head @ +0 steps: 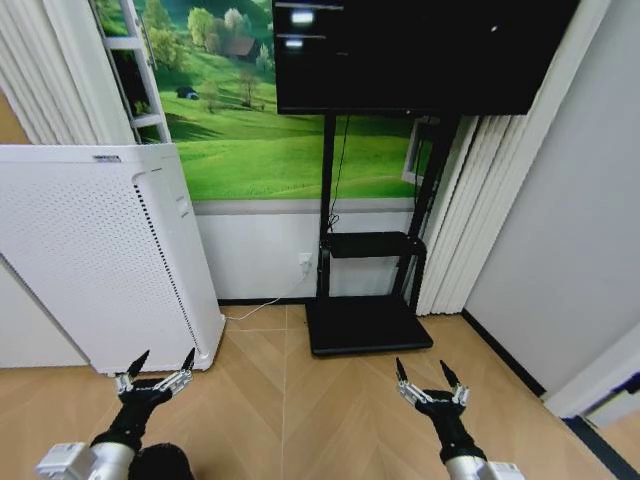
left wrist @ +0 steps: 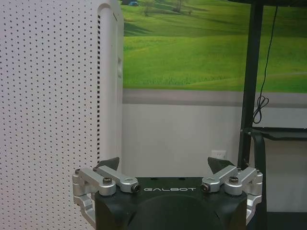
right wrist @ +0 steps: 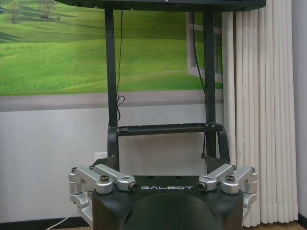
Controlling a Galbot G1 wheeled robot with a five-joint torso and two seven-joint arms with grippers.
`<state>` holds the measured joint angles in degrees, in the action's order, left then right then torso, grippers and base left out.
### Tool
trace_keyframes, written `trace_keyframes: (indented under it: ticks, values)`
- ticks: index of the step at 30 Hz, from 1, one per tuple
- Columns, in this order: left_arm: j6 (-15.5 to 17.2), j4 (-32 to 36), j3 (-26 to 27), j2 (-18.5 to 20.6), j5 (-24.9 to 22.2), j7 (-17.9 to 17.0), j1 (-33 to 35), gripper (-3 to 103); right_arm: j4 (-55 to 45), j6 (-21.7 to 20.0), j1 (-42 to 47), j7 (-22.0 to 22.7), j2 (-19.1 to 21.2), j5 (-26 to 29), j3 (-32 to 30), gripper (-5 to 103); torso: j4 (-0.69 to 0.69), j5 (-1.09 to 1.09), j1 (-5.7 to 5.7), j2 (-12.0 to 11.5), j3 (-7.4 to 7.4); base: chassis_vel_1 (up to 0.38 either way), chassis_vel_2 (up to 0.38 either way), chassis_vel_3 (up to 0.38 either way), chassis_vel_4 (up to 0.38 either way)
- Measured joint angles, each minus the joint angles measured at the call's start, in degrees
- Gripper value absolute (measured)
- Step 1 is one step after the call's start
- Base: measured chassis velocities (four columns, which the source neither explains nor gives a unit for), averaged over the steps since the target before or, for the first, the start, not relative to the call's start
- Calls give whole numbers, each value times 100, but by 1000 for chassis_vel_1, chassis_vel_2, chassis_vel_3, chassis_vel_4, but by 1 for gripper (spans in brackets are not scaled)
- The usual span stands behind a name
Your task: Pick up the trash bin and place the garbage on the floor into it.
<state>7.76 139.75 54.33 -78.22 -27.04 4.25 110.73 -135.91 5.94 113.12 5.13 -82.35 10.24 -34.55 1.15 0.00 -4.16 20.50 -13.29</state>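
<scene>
The left pincer (head: 160,362) hung low over the light tan wood floor (head: 300,400), just in front of the tall white box with tiny holes (head: 90,250). Its two black tips stood wide apart and held nothing. The right pincer (head: 428,375) hung well to the right of that box, near the black TV stand (head: 365,300), open and empty too. A small round black thing (head: 160,462), maybe the trash bin, sat under the left arm, in front of the white box.

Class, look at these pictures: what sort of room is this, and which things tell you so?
Probably a living room or showroom mock-up: a screen on a black stand, a white air purifier, and a meadow mural above parquet floor.
</scene>
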Motion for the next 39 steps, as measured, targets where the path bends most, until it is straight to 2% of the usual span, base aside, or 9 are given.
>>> trace_keyframes:
  ticks: [39]
  values:
    - [0, -1, 0, 0, 0, 0, 0, 100, 0, -1, 0, 0, 0, 0, 0, 100, 0, 0, -347, 916, -568, 0, 0, 0, 0]
